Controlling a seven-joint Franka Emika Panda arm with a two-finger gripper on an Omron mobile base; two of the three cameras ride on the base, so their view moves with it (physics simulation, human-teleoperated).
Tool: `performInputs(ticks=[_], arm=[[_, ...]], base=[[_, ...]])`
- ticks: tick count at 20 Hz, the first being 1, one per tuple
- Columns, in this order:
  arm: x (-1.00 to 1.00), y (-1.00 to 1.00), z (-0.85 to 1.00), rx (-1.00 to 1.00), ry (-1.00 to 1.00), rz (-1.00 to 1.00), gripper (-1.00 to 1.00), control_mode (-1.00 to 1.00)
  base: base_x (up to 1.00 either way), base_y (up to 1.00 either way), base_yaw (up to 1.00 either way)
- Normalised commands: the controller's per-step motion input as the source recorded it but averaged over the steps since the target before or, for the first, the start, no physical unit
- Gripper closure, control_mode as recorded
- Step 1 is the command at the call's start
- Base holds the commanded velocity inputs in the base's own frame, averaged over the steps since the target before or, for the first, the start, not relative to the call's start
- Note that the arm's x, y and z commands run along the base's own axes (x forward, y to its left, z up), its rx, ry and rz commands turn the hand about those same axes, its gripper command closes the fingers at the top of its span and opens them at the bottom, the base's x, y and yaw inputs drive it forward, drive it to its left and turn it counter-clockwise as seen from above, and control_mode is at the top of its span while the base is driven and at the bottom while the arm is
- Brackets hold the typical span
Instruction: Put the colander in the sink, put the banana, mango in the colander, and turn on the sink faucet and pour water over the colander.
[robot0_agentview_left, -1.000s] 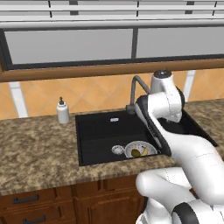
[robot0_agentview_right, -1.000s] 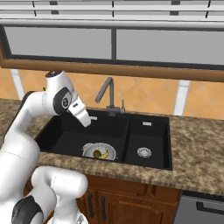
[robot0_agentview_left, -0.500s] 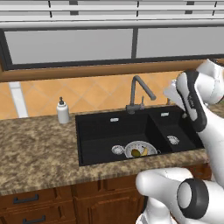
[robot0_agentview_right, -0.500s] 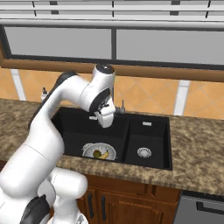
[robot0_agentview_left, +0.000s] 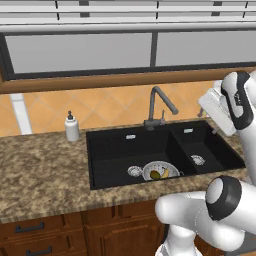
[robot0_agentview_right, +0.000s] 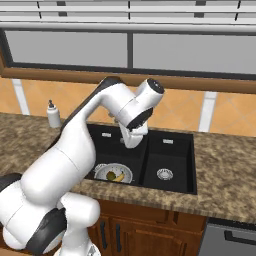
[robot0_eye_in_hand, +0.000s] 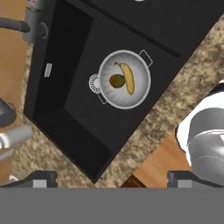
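Note:
The white-grey colander (robot0_agentview_left: 161, 171) (robot0_agentview_right: 114, 174) (robot0_eye_in_hand: 124, 78) rests on the floor of the black sink (robot0_agentview_left: 115, 150) (robot0_agentview_right: 172, 150) (robot0_eye_in_hand: 78, 113), in its larger left basin, right beside the silver drain (robot0_eye_in_hand: 95, 83). Inside it the yellow banana (robot0_eye_in_hand: 127, 78) lies next to the olive-green mango (robot0_eye_in_hand: 117, 81). The dark gooseneck faucet (robot0_agentview_left: 159, 105) (robot0_eye_in_hand: 17, 24) stands behind the divider, and I see no water stream. My gripper (robot0_agentview_right: 131, 143) (robot0_eye_in_hand: 113, 180) hangs high over the sink and points down. It is open, with nothing between its fingertips (robot0_eye_in_hand: 41, 179).
A white soap dispenser (robot0_agentview_left: 72, 127) (robot0_agentview_right: 52, 115) stands on the granite counter (robot0_agentview_left: 40, 170) left of the sink. The smaller right basin has its own drain (robot0_agentview_left: 198, 160) (robot0_agentview_right: 164, 174). Wooden cabinets sit below, and a tiled wall and window rise behind.
The arm has swung from the sink's left side, past the faucet, toward the right basin, and the hand has risen. The colander and the fruit have not moved.

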Motion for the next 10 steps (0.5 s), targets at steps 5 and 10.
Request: performInputs(ticks=[5,10], arm=[[0.15,-0.40,-0.13,0.32,-0.03,-0.09,-1.00,-1.00],[0.10,-0.29,-0.11,0.30,-0.11,-0.12,-1.00,-1.00]], base=[[0.00,0.00,0.00],[0.00,0.00,0.00]])
